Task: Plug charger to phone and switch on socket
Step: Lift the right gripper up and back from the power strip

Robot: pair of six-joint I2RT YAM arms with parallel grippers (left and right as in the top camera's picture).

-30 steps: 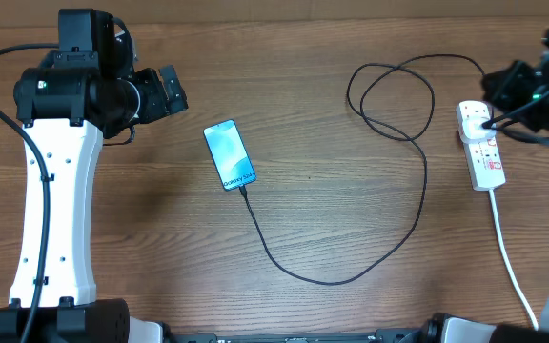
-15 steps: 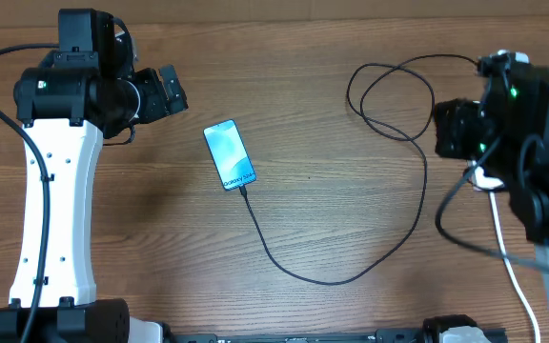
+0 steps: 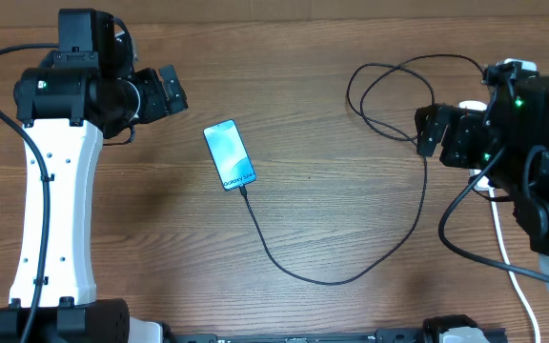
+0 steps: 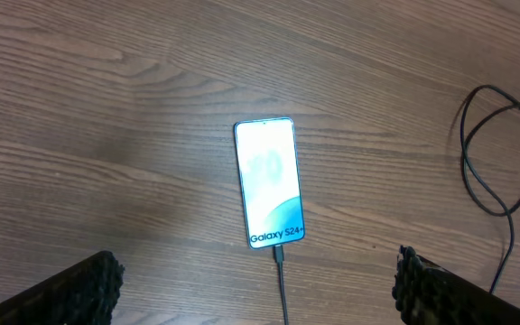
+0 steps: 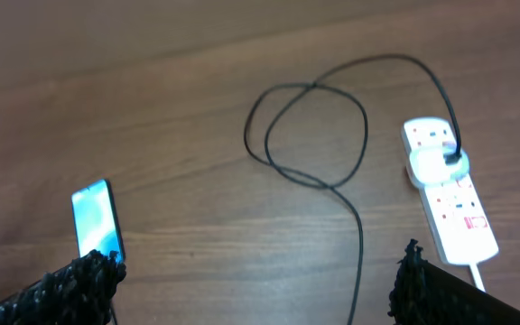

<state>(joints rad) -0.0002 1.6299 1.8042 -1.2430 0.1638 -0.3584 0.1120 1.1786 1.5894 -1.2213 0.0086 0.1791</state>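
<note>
Overhead, both arms [image 3: 55, 210] reach inward above the brown wooden bench [image 3: 332, 210], left gripper [image 3: 172, 90] and right gripper [image 3: 429, 131] spread wide, holding nothing. The slim lit smartphone [image 3: 230, 154] lies left of centre, its thin black charger cable [image 3: 351, 279] running to the narrow white power strip [image 5: 463, 217] by the right edge.

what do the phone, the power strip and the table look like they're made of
Phone: the front looks like glass, smooth and glossy, with a bright lit screen. The body material is not visible.
Power strip: probably moulded plastic, with a plain smooth white shell and small red switches.
Table: wood or a wood-look laminate, with brown grain lines and a fairly matt finish. I cannot tell which.
</note>
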